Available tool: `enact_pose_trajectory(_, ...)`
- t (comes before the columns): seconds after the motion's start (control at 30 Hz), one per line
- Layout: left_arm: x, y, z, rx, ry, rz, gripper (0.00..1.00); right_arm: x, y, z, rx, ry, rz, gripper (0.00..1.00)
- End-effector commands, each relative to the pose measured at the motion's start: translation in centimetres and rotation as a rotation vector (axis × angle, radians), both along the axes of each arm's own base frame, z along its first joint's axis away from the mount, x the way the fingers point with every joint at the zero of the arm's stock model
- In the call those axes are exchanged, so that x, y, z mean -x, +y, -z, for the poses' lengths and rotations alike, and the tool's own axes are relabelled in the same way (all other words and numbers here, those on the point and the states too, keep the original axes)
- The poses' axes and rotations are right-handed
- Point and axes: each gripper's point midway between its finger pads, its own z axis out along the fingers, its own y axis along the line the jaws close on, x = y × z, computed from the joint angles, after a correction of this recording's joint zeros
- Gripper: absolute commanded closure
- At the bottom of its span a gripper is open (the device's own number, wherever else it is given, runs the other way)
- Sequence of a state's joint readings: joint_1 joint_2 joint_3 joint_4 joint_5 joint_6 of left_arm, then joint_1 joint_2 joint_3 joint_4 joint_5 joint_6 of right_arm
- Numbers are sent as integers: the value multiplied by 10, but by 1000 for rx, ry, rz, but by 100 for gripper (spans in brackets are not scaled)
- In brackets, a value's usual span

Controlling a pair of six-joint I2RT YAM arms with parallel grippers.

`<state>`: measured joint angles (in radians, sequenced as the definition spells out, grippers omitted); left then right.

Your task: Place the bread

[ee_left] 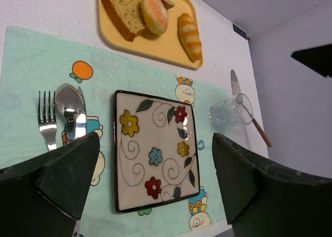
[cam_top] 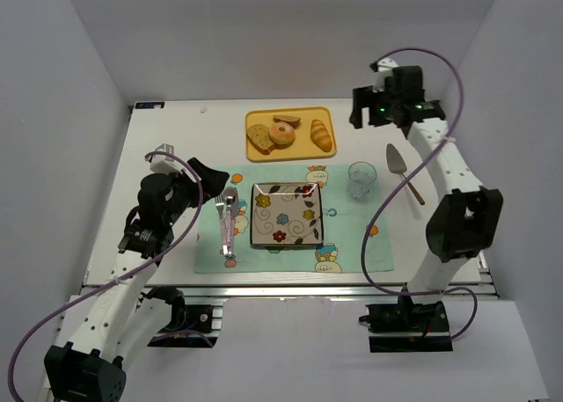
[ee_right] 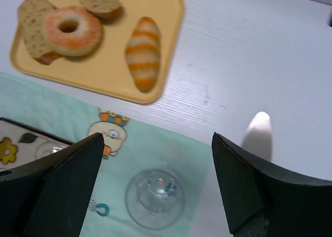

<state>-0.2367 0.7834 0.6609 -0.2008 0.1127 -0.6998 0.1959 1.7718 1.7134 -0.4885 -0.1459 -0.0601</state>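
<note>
The bread, a small round ring with a pinkish top [cam_top: 282, 135], lies on a yellow tray [cam_top: 257, 155] at the back of the table, leaning on a toast slice. It also shows in the left wrist view [ee_left: 154, 14] and the right wrist view [ee_right: 85, 35]. My left gripper [cam_top: 209, 177] is open and empty, above the left part of the placemat; in its own view [ee_left: 155, 185] it frames the flowered square plate [ee_left: 155, 149]. My right gripper [cam_top: 360, 108] is open and empty, held high to the right of the tray; its own view [ee_right: 155, 185] looks down at the glass.
A croissant [cam_top: 322, 135] and toast slices [cam_top: 261, 138] share the tray. The flowered plate [cam_top: 287, 214] sits mid-placemat [cam_top: 352, 244], with a fork and spoon [cam_top: 228, 217] to its left and a clear glass [cam_top: 361, 179] to its right. A server with a wooden handle [cam_top: 400, 169] lies further right.
</note>
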Motion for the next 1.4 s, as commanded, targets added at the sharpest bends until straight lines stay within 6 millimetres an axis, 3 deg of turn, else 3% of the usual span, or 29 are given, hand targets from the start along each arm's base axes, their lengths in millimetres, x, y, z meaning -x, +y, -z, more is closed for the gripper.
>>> enact_pose_trajectory(0.0, 0, 1, -6, 4, -34, 0, 2, 12, -49, 5, -12, 11, 57, 11)
enact_pose_trajectory(0.03, 1, 0, -6, 5, -35, 4, 2, 13, -72, 4, 21, -11, 56, 11)
enact_pose_trajectory(0.2, 0, -1, -5, 3, -38, 10, 2, 45, -113, 19, 179, -39, -149, 13)
enact_pose_trajectory(0.23, -1, 0, -4, -1, -40, 10, 2, 50, -120, 31, 202, -13, -143, 20)
enact_pose_trajectory(0.27, -1, 0, -5, -3, -40, 10, 2, 52, -130, 36, 243, -1, -120, 46)
enact_pose_trajectory(0.33, -2, 0, -4, -10, -41, 12, 2, 62, -140, 53, 264, 53, -107, 77)
enact_pose_trajectory(0.37, -1, 0, -5, -13, -44, 14, 2, 65, -147, 58, 288, 72, -85, 87)
enact_pose_trajectory(0.43, -1, 0, -5, -19, -46, 13, 2, 75, -154, 72, 301, 124, -68, 85)
enact_pose_trajectory(0.57, 0, 1, -3, -24, -48, 14, 2, 91, -161, 95, 303, 224, -65, 52)
enact_pose_trajectory(0.7, -2, 0, 3, -40, -31, 24, 2, 105, -165, 118, 303, 309, -84, 44)
enact_pose_trajectory(0.93, -5, -1, 5, -59, -23, 38, 2, 121, -177, 157, 338, 428, -69, 42)
enact_pose_trajectory(1.37, -6, -1, 4, -72, -18, 41, 2, 107, -187, 189, 370, 458, -42, 47)
